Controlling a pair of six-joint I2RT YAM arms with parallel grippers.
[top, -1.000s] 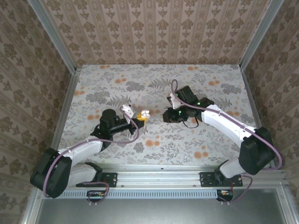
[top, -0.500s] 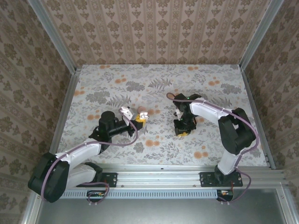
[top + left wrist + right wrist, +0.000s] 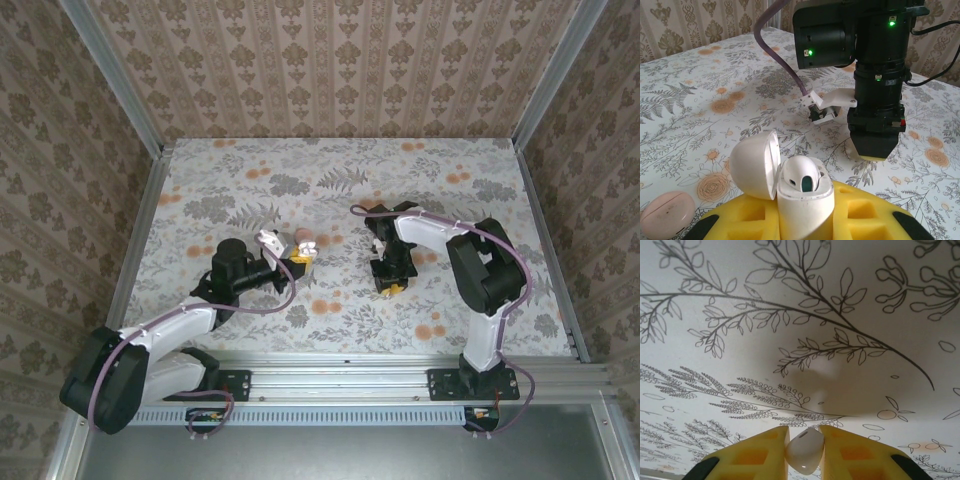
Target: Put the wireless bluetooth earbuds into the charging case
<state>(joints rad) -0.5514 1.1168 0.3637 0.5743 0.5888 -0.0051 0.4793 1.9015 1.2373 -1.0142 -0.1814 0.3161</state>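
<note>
Table (image 3: 250, 180): floral cloth.
Right arm: folded back on itself, wrist vertical. The right gripper (image 3: 393, 285) points straight down, close over the table right of centre.
Left arm: stretched low toward centre. The left gripper (image 3: 303, 255) is roughly level, yellow pads clamped on the charging case (image 3: 805, 197).
Charging case: upright, lid swung open.
Pink disc (image 3: 667, 212): on the table beside the left gripper.
Earbud (image 3: 804, 450): pinched between the right gripper's pads, clear of the table.

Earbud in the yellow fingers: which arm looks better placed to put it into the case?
Right. The right gripper pinches the earbud, while the left gripper holds the charging case with its lid open; the right probably only needs to carry it across.
</note>
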